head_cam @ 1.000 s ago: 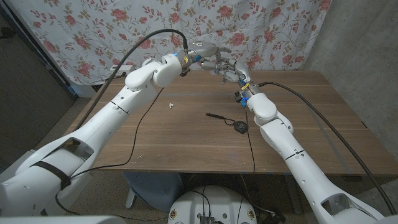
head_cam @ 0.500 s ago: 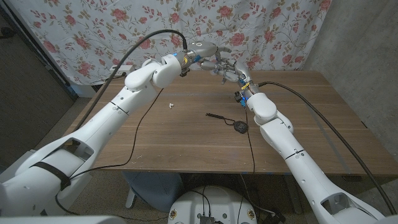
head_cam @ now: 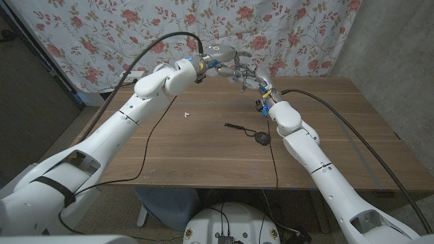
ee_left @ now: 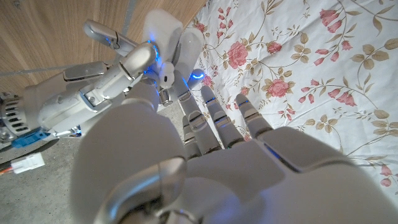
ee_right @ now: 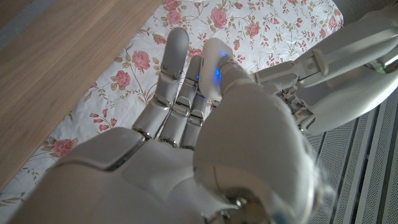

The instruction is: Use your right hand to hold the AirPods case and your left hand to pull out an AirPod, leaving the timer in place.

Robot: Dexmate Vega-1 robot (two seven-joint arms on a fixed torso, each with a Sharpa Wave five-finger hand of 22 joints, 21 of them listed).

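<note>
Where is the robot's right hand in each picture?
Head view: right hand, top middle, over the table's far edge.
Left wrist view: picture's upper left, holding the AirPods case.
Right wrist view: foreground, seen from behind.
Shared landmark: the flowered curtain.

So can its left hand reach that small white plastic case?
Probably yes: the right hand holds the small white plastic case up, and the fingers of the left hand are right beside it, nothing between.
</note>
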